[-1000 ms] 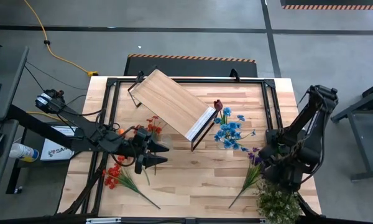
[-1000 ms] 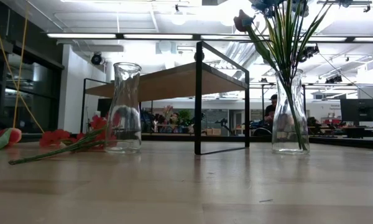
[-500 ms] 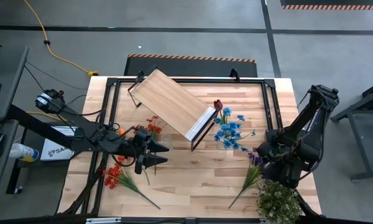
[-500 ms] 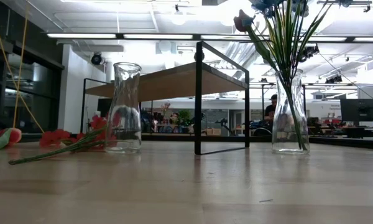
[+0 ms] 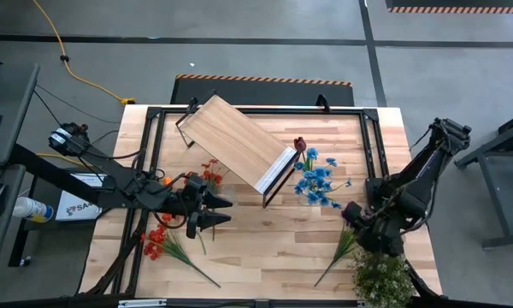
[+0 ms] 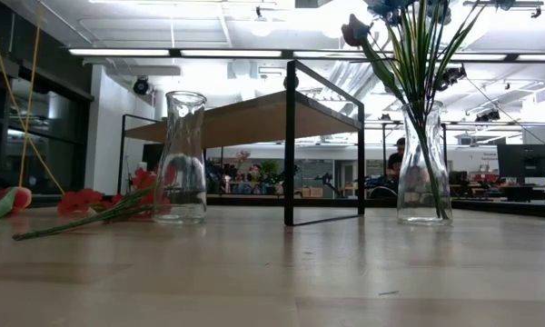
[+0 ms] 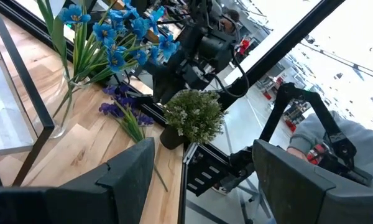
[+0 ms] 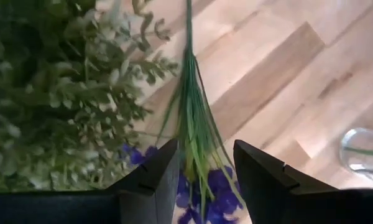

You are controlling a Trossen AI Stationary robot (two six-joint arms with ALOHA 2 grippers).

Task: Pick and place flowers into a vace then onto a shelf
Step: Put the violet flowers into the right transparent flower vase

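Right gripper (image 8: pixel 202 177): above the purple spray (image 8: pixel 196 134), fingers apart with a gap between them, straddling its stem and blooms from above; nothing clamped.
Purple spray: lying flat on the wooden surface (image 5: pixel 265 244) near the right front, just beside the bushy pale green plant (image 5: pixel 380 278).
Left gripper (image 5: pixel 212 211): over the left half of the surface, fingers spread wide, holding nothing.
Blue flowers (image 5: pixel 318 180): standing in a clear glass vase (image 6: pixel 424 173) with a dark red rose (image 5: pixel 300 144).
Empty vase (image 6: pixel 183 156): upright, red sprays (image 5: pixel 156 239) lying beside it.
Shelf (image 5: pixel 239 141): light-wood board on a black frame, mid-surface, nothing on it.
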